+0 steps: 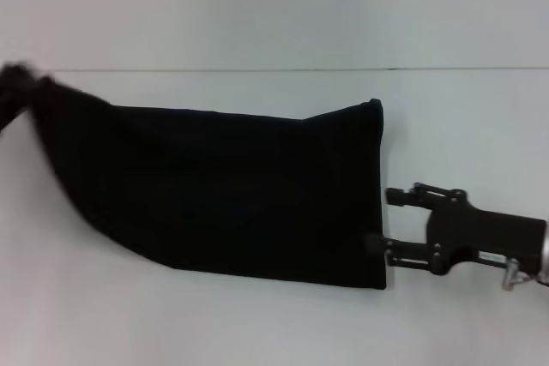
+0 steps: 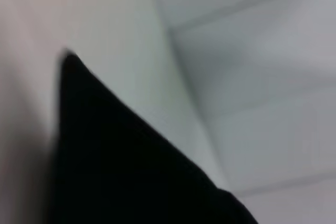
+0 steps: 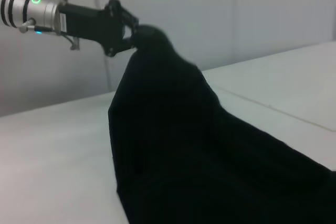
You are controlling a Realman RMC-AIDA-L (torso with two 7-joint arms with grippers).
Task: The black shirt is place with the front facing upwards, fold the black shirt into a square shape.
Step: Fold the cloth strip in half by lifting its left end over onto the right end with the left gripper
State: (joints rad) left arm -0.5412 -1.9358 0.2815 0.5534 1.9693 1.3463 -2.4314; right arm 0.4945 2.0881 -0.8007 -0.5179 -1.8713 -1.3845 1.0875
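Soft, limp shirt [image 1: 232, 195] drapes from the left gripper [image 3: 128, 35] pinching its raised corner; right gripper [image 1: 386, 220], spread open, flanks its right edge.

A plain white table [image 1: 257, 323] meets a pale wall [image 1: 257, 6] behind.

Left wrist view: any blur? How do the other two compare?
Left wrist view: soft throughout, the black shirt edge smeared. Head view: left gripper motion-blurred at the frame edge, right gripper sharper. Right wrist view: clearest, shirt a featureless black mass.
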